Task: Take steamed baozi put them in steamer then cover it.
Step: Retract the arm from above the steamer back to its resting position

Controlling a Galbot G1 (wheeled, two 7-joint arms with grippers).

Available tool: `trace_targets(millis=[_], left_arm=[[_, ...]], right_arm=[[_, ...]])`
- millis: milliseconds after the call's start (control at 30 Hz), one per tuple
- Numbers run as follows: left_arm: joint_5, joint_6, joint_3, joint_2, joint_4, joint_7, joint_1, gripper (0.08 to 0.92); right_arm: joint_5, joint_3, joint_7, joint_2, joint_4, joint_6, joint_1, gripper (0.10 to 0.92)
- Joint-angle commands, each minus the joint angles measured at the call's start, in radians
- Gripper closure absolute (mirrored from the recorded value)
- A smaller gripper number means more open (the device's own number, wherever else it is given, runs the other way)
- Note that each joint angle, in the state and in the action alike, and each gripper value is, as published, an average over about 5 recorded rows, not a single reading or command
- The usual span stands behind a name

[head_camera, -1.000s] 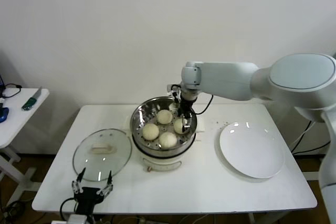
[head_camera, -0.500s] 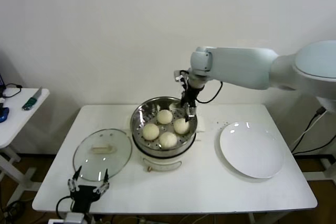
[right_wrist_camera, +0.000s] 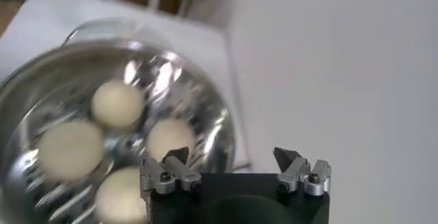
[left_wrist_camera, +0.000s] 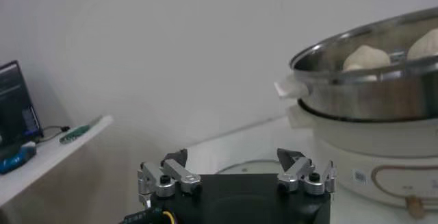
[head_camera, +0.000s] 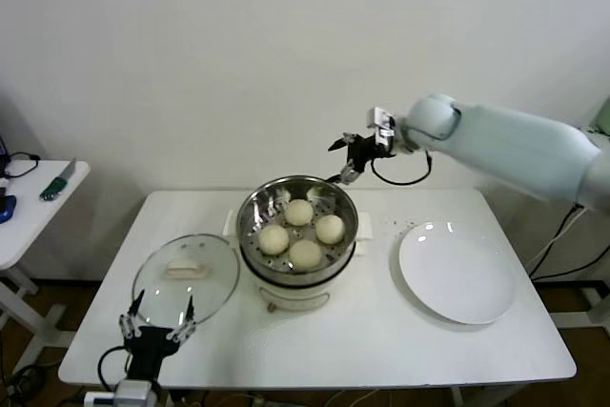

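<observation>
Several cream-white baozi [head_camera: 304, 229] lie inside the shiny steel steamer [head_camera: 252, 213] on its white cooker base at the table's middle. In the right wrist view the baozi [right_wrist_camera: 118, 103] sit in the steamer [right_wrist_camera: 198, 95] below. My right gripper [head_camera: 347, 158] hangs open and empty in the air above the steamer's far right rim. The glass cover [head_camera: 186, 280] with its white handle lies flat on the table left of the steamer. My left gripper [head_camera: 156, 319] is open and empty at the table's front edge, just before the cover. In the left wrist view the steamer [left_wrist_camera: 369, 88] rises to one side.
A flat white plate [head_camera: 457, 272] lies on the right part of the white table [head_camera: 381, 340]. A small side table [head_camera: 33, 199] with tools stands at the far left. A cable loops under my right wrist.
My right gripper has risen out of the steamer and swung up and to the right, leaving a baozi behind. My left gripper has shifted slightly left along the front edge.
</observation>
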State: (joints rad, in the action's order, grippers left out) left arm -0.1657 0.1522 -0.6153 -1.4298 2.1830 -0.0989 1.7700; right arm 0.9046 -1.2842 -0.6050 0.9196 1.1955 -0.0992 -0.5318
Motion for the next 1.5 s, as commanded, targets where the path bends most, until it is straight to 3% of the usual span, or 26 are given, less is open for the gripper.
trace_targets(millis=[33, 233, 433, 600, 933, 1133, 1500], left_arm=[[-0.093, -0.039, 0.009, -0.006, 0.030, -0.029, 0.001, 0.177], [-0.333, -0.077, 0.005, -0.006, 0.042, -0.068, 0.025, 0.177], [-0.544, -0.027, 0.012, 0.020, 0.040, -0.071, 0.014, 0.177], [-0.729, 0.073, 0.037, 0.087, 0.016, -0.033, -0.044, 0.177], [-1.146, 0.164, 0.118, 0.244, -0.216, 0.029, -0.164, 0.177], [-1.232, 0.216, 0.178, 0.258, -0.311, 0.140, -0.241, 0.177], [-1.255, 0.206, 0.198, 0.229, -0.528, 0.118, -0.459, 0.177]], right_arm=[[-0.058, 0.774, 0.350, -0.321, 0.237, 0.140, 0.649, 0.203], [-0.069, 1.146, 0.443, -0.356, 0.358, 0.201, 1.037, 0.203], [-0.164, 1.564, 0.453, -0.209, 0.422, 0.238, 1.452, 0.203], [-0.223, 1.772, 0.439, -0.088, 0.476, 0.244, 1.646, 0.203], [-0.325, 1.940, 0.420, 0.102, 0.573, 0.250, 1.902, 0.203], [-0.367, 1.989, 0.396, 0.157, 0.577, 0.262, 1.991, 0.203], [-0.479, 2.004, 0.399, 0.232, 0.547, 0.280, 2.012, 0.203]])
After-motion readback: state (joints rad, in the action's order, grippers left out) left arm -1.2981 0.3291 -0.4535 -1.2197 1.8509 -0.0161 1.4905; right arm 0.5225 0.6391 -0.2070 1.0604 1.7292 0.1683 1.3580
